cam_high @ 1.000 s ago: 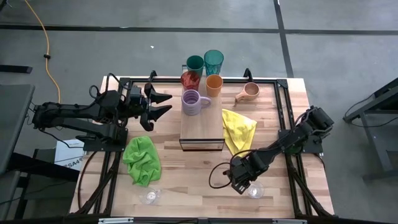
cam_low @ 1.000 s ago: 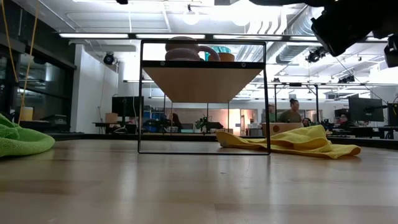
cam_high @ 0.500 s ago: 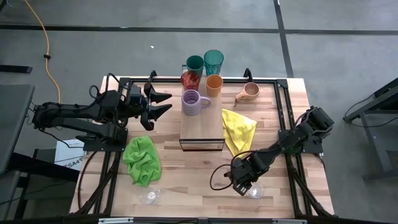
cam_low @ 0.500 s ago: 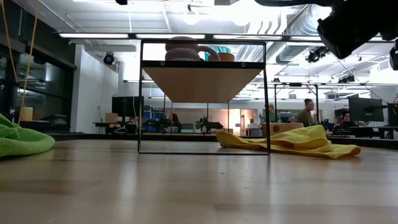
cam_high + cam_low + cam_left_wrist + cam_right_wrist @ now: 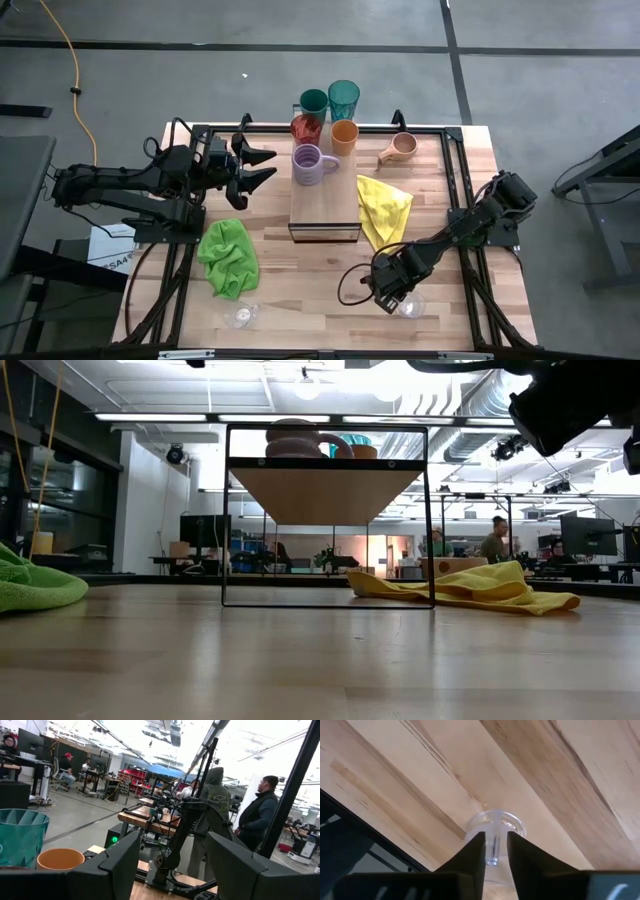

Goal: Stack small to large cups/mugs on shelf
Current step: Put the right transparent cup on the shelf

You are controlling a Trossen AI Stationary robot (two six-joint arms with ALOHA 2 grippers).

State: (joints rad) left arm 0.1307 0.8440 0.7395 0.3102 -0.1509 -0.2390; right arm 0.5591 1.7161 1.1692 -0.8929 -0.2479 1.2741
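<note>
My right gripper (image 5: 392, 296) is low over the table's near right part, closing on a small clear glass (image 5: 410, 305) that stands on the tabletop. My left gripper (image 5: 258, 167) is open and empty, held above the table left of the shelf (image 5: 325, 210). On the shelf's far part stand a lavender mug (image 5: 312, 163), a red tumbler (image 5: 306, 128), an orange cup (image 5: 344, 135) and two teal tumblers (image 5: 343, 97). A tan mug (image 5: 402, 147) stands on the table to the right of the shelf. A second clear glass (image 5: 242, 317) stands near the front edge. My right gripper has the clear glass's near wall (image 5: 493, 854) between its two fingers (image 5: 475, 855); the gap is narrow. The fingers point nearly straight down at it. The round body of the glass (image 5: 495, 826) rests on the tabletop beyond the fingertips.
A yellow cloth (image 5: 383, 208) lies right of the shelf and a green cloth (image 5: 228, 257) lies left of it, toward the front. People stand and walk in the room beyond the table (image 5: 257, 817).
</note>
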